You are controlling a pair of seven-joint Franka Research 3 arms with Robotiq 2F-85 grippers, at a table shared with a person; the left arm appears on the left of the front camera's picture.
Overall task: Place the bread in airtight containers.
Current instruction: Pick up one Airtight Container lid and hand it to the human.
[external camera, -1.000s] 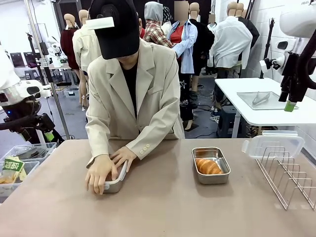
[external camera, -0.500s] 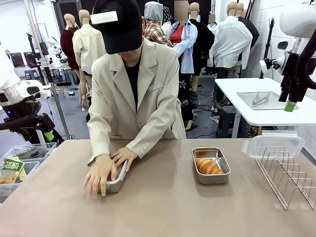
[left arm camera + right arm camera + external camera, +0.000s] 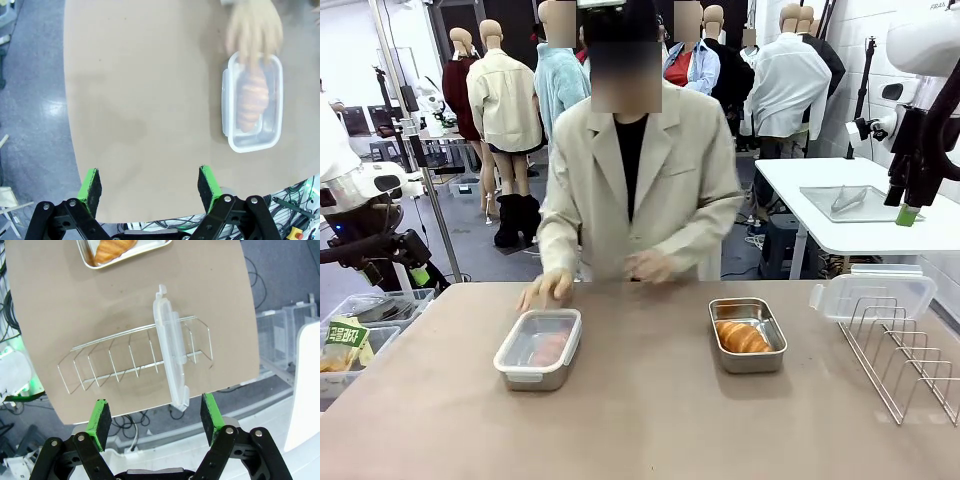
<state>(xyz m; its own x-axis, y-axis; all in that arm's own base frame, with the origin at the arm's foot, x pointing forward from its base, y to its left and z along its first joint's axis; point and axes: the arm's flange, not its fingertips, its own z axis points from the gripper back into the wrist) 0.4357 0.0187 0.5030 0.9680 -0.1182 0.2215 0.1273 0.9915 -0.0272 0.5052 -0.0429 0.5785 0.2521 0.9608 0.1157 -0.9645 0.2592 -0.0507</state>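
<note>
At about nine o'clock on the table, the left steel container now sits with its clear snap-on lid pressed down over a golden-brown ridged roll, which shows orange and slightly hazy through the plastic. Half a second ago the person leaned over this pan with both hands pushing on the lid; now the person stands upright, one hand just lifting off the far rim at twelve o'clock of the pan, the other hand drawn back toward the jacket. That suggests the first container is sealed and half the task is done. At about two o'clock from it, well apart, the second steel container lies open with the other roll inside, its crust ridged and glossy, lying across the pan. Its lid is not yet on: it stands propped on edge in the wire rack at the table's three o'clock side, so lidding this pan is probably the remaining step. The left gripper hangs above the near table edge, jaws spread wide and empty. The right gripper hovers high over the rack and lid, jaws likewise released, holding nothing.
</note>
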